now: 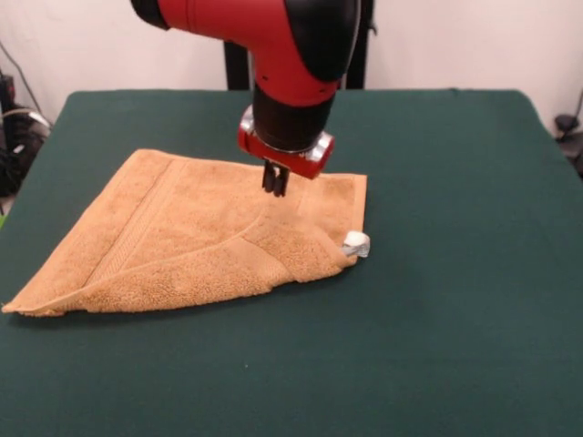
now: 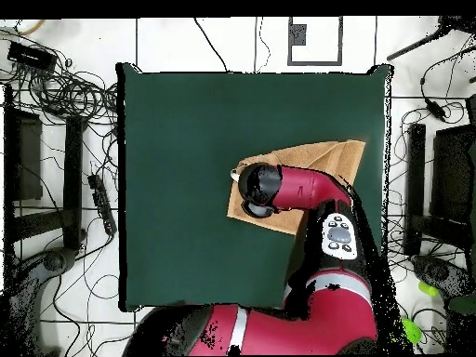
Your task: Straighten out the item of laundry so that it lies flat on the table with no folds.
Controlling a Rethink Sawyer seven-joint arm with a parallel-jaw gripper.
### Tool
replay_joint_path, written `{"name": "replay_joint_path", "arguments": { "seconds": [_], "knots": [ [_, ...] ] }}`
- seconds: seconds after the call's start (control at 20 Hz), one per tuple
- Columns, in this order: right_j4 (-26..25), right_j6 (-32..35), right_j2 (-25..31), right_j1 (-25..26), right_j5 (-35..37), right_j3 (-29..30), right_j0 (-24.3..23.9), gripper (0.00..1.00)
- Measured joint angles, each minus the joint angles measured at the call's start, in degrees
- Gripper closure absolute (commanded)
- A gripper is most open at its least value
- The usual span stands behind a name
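The golden-orange towel [image 1: 209,237] lies on the dark green table [image 1: 437,319], left of the middle. It is not flat: a layer is folded over along its front, and the near right corner curls up with the white tag [image 1: 356,243]. My gripper [image 1: 275,180] points down at a slight tilt over the towel's far right part. Its dark fingers are close together and their tips are at or just above the cloth, with nothing lifted. In the overhead view the towel [image 2: 325,158] shows partly under my arm [image 2: 279,186], which hides the gripper.
The table [image 2: 186,167] has wide bare cloth around the towel on every side but the left. Cables [image 2: 65,88] and black stands [image 2: 418,186] lie on the floor around it. The pedestal post [image 1: 237,64] stands behind the far edge.
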Motion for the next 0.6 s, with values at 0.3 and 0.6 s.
{"name": "replay_joint_path", "arguments": {
  "seconds": [0.3,0.6],
  "knots": [
    [1.0,0.0,-0.3,1.9,0.0,0.0,0.0,1.00],
    [2.0,0.0,-0.4,3.0,-0.5,-0.2,-0.1,1.00]
  ]
}}
